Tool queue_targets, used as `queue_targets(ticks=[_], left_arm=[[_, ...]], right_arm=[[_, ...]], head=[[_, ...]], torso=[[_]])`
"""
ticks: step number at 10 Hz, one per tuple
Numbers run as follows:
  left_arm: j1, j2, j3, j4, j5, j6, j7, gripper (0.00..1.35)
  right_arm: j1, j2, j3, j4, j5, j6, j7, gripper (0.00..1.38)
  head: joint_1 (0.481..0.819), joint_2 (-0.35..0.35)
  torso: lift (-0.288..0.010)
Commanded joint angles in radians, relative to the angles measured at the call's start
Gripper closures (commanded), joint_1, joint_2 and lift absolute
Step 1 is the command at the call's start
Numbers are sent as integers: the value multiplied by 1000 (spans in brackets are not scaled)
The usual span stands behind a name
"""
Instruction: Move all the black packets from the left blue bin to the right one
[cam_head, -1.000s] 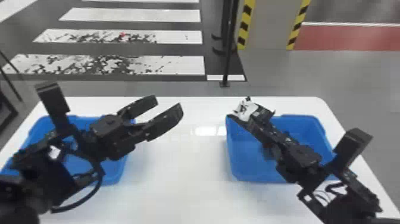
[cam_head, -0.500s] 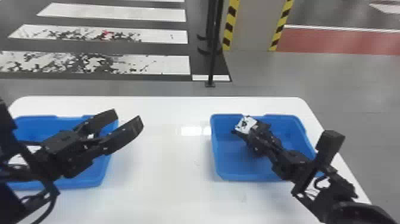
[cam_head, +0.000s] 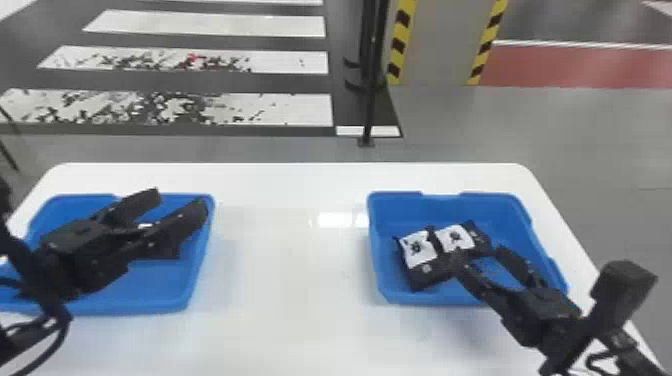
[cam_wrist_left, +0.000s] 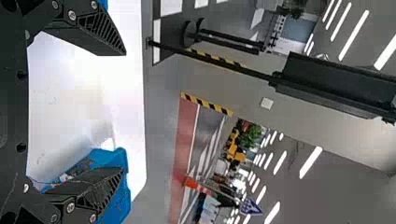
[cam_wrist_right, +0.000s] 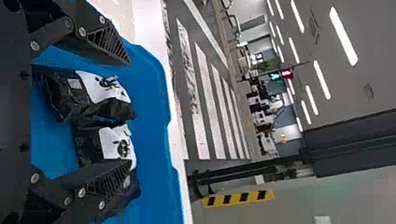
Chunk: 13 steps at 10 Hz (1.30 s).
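Note:
My left gripper (cam_head: 181, 201) is over the left blue bin (cam_head: 150, 302), its fingers apart. A dark shape (cam_head: 167, 251), perhaps a packet, with a small white patch shows below them. In the left wrist view, nothing is between the fingers of this gripper (cam_wrist_left: 124, 111). Two black packets with white labels, one (cam_head: 430, 274) and another (cam_head: 481, 240), lie side by side in the right blue bin (cam_head: 375, 250). My right gripper (cam_head: 480, 255) is low at their near side, open. In the right wrist view, the packets (cam_wrist_right: 70, 100) (cam_wrist_right: 88, 144) lie around the gap of the gripper (cam_wrist_right: 129, 112).
Both bins stand on a white table (cam_head: 290, 270), with a wide strip of tabletop between them. The right bin is below the right fingers. Beyond the table's far edge stands a thin black pole (cam_head: 370, 100) on the floor.
The right gripper, earlier with a packet at its tips, has lowered, opened and drawn back from it. The left gripper has moved left from beyond its bin's edge to over the bin.

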Motion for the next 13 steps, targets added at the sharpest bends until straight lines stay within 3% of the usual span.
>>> queue_targets(ticks=[1, 4, 6, 8, 11, 13], left_arm=[[-23, 7, 35, 13, -78, 50, 0, 177], [-112, 32, 63, 118, -186, 116, 3, 188], [-193, 49, 65, 209, -264, 153, 8, 188], [-269, 58, 61, 293, -362, 236, 25, 190], [-409, 69, 39, 526, -473, 251, 46, 183], [-497, 89, -27, 693, -477, 268, 46, 185]], right_arm=[[108, 33, 10, -88, 58, -126, -15, 111], [279, 70, 50, -184, 54, -254, -61, 111], [336, 71, 70, -228, 24, -256, -61, 114], [356, 71, 80, -231, 8, -256, -61, 116], [358, 71, 80, -231, 0, -249, -61, 116], [358, 71, 80, -228, 0, -244, -61, 116]], head=[[695, -34], [695, 43], [695, 114], [695, 176], [695, 231], [695, 247]], torso=[[-154], [-154], [-154], [-154], [-154], [-154]])
